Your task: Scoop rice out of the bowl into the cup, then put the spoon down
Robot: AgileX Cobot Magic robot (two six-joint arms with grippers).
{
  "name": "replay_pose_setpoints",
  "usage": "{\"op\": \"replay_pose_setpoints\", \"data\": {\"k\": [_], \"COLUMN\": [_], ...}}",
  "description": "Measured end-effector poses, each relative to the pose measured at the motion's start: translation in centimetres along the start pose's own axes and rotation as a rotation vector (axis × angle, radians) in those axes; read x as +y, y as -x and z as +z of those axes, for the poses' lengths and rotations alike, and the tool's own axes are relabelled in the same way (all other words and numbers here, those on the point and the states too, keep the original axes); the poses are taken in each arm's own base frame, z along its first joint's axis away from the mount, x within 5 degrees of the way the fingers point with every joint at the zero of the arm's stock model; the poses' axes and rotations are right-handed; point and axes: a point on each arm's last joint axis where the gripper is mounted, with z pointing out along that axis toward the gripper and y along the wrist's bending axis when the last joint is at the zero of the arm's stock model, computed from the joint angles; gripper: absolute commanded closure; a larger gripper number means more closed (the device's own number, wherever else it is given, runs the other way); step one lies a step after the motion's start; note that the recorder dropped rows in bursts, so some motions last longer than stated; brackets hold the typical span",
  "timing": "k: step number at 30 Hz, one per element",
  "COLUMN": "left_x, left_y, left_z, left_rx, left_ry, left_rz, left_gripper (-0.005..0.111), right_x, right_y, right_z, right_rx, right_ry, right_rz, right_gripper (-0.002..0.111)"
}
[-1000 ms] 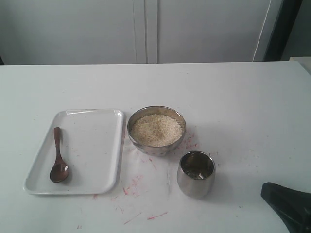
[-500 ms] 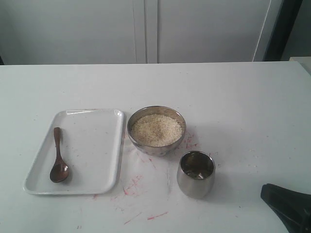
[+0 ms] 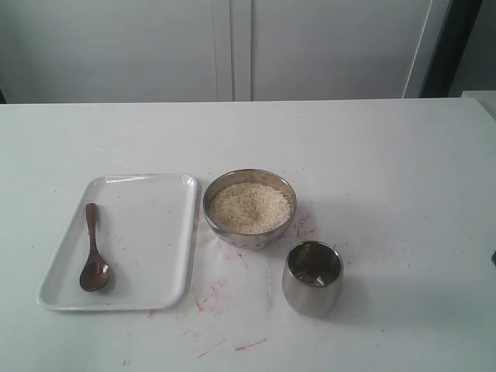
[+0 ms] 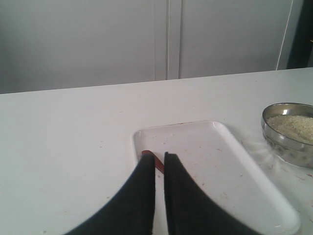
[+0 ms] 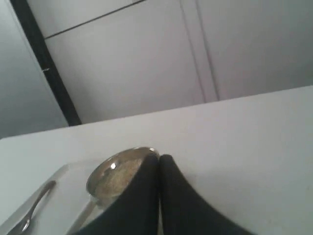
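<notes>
Two steel vessels stood on the white table: the bowl near the middle and the cup just beside it, nearer the camera and a little to the right. They stood apart, and both were upright. Rice filled the bowl almost to its rim in a level, pale layer. The cup's inside looked dark and shiny; whether any grains lay in it could not be told.

Left of the bowl, very close to it, lay a white rectangular tray. The spoon rested flat on the tray's left part, its scoop toward the camera and its thin handle pointing away. Faint red scratch marks speckled the table between the tray, the bowl and the cup.

The left gripper pointed toward the tray. Its two dark fingers were drawn almost together, with only a slim slit between them and nothing in it. The end of the spoon's handle showed just past the fingertips, not held, and the rest of the spoon was hidden behind the fingers.

The right gripper was fully closed and empty, its fingers pressed side by side. It pointed toward the bowl of rice, which showed beyond them. Pale cabinet doors stood behind the table.
</notes>
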Motion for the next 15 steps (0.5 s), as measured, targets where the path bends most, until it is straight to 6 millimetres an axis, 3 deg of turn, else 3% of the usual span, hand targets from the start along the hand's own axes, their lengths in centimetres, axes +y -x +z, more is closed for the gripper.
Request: {"op": "replay_pose_setpoints", "data": {"k": [15], "left_x": [0.0], "left_y": [0.0], "left_z": [0.0], "left_rx": [0.000], "left_ry": [0.000], "left_rz": [0.000], "left_gripper": [0.092], "right_x": [-2.2], "right_y": [1.0], "right_z": [-1.0], "right_rx": [-0.172], "right_ry": [-0.399], "right_rz": [-0.022], "right_gripper": [0.108]}}
